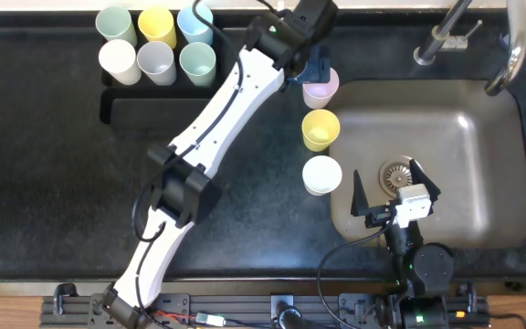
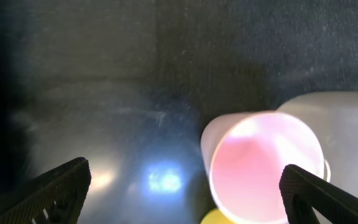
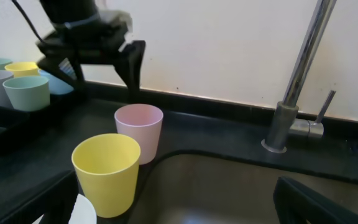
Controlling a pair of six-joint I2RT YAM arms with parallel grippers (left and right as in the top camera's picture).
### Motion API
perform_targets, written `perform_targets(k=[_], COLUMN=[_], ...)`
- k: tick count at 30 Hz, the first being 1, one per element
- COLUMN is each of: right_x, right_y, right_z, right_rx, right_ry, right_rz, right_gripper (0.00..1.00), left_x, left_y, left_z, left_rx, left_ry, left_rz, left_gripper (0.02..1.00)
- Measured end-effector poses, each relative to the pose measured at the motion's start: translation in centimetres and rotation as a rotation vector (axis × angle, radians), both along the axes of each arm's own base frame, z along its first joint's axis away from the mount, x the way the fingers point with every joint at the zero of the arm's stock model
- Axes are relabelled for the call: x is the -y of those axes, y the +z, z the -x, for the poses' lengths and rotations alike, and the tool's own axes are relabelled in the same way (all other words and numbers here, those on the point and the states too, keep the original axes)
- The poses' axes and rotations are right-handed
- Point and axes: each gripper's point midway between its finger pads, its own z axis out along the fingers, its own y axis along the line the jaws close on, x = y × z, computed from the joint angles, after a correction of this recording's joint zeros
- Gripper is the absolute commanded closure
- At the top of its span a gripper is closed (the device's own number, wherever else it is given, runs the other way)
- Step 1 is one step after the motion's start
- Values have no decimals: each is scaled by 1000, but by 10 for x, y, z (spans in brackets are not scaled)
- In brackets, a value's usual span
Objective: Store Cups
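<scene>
A pink cup [image 1: 321, 88] stands upright on the dark counter at the sink's back-left corner, with a yellow cup [image 1: 320, 129] and a white cup [image 1: 321, 174] in a row in front of it. My left gripper [image 1: 310, 66] hovers open just above and behind the pink cup [image 2: 263, 165], which lies between the spread fingers [image 2: 61, 186], nearer one of them. My right gripper [image 1: 395, 195] hangs open over the sink, holding nothing. From there I see the pink cup [image 3: 139, 130], the yellow cup [image 3: 107, 171] and the left gripper [image 3: 98, 53] above them.
A black tray [image 1: 144, 102] at the back left holds several upright cups [image 1: 157, 62] in two rows, with bare room at its front. The steel sink [image 1: 482, 146] fills the right side. A faucet [image 1: 446, 37] stands behind it.
</scene>
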Motion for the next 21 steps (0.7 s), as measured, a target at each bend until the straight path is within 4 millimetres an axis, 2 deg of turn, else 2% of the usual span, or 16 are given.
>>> perform_targets(k=[5,10,11,15,18,21], right_x=[0,0,0,0,0,0], right_y=[0,0,0,0,0,0], right_z=[0,0,0,0,0,0], right_rx=[0,1,0,0,0,0], right_ry=[0,0,0,0,0,0], right_rz=[0,-1,0,0,0,0], right_gripper=[3,3,3,1,3,3], left_x=[3,6,8,12,13,14], left_y=[-20,-37,-40,-44,-44,-44], left_z=[-4,-7,-8,-8,-8,-7], left_rx=[-20,-36,-38,-46,-48,-52], left_ry=[11,20,23,19,13,12], left_rz=[-7,-7,-4,11,19,24], left_gripper=[29,130,207,345,538,660])
